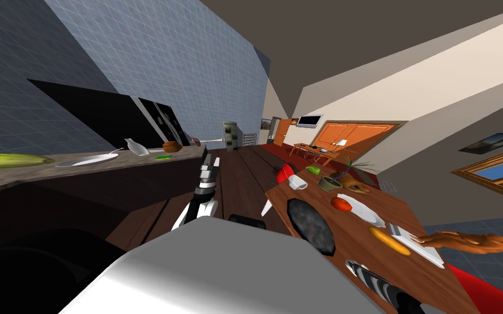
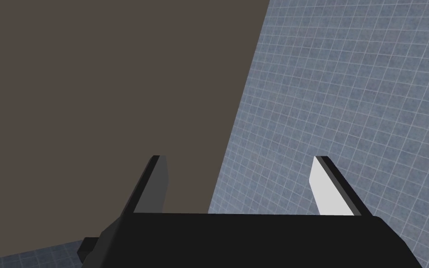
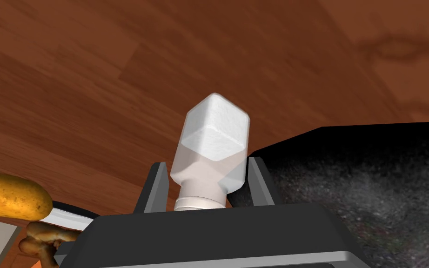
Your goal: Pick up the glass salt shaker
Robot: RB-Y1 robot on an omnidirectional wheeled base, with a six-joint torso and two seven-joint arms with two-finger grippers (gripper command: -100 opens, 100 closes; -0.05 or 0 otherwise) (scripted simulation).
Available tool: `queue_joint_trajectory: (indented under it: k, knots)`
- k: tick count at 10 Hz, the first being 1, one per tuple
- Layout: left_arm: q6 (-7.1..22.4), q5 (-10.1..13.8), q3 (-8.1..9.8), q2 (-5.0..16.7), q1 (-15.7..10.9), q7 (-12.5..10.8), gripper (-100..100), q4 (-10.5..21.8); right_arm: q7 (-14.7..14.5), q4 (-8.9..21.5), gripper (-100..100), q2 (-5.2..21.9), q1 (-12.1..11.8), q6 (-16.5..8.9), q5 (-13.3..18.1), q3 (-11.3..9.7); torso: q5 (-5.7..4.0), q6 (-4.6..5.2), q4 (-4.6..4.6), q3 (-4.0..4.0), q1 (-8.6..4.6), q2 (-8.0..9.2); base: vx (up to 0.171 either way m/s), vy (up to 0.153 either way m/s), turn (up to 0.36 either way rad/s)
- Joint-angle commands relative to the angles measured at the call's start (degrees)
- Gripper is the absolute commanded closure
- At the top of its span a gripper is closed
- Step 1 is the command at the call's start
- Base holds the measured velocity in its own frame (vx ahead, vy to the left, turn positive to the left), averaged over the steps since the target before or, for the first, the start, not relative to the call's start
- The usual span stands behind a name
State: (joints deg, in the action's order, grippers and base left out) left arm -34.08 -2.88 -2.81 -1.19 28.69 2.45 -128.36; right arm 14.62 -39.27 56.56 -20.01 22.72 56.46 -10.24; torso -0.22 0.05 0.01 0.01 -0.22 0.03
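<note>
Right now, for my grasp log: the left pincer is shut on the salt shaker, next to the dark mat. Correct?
No: the right pincer is shut on the salt shaker, next to the dark mat, as the right wrist view shows. The left pincer stands open.

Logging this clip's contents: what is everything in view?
table: one, brown wood, to my right
dark slab: one, speckled black, on table
salt shaker: one, white, clamped beside dark slab
tomato: one, red, on table
vegetable: one, yellow-orange, on table
counter: one, grey-brown, to my left
left gripper: one, grey fingers open, empty
right gripper: one, grey fingers shut on salt shaker
</note>
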Motion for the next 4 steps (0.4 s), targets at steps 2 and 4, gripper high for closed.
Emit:
queue_joint_trajectory:
  k: [2,4]
  knots:
    - [0.00,0.00,0.00,0.00,0.00,0.00,0,0.00,0.70,0.10,100,1.91,0.04,2.08,0.68,0.86,0.02,0.06,-0.01,0.02,0.07,0.06,-0.019,0.043,-0.079]
    - [0.00,0.00,0.00,0.00,0.00,0.00,0,0.00,1.08,-0.89,0,1.74,-0.60,1.09,0.61,0.49,0.01,0.02,0.01,0.04,0.15,0.06,-0.007,0.018,-0.010]
